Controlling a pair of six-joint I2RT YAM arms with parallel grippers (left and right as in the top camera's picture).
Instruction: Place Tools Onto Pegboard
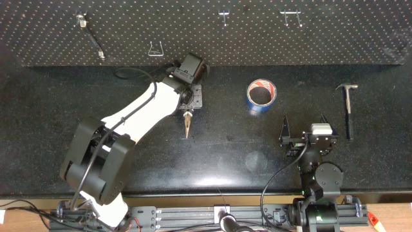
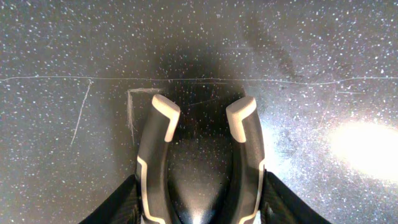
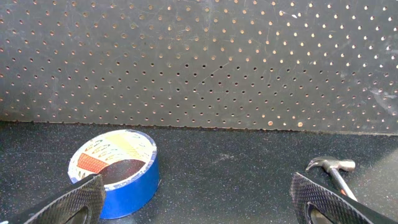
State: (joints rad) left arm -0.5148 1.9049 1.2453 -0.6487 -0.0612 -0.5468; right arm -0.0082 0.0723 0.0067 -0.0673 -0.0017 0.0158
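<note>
Top: left tool at counter mid-rear, pliers by it; pegboard along rear edge. L wrist: tool clamps pliers' handles, so pickup step, I judge. R wrist: right tool agape. Next: carry to hook, needs careful alignment.

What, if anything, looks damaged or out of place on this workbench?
The tabletop is scratched: one long thin line crosses it, and shorter marks lie beside the handles of the pliers. Nothing looks spilled.
</note>
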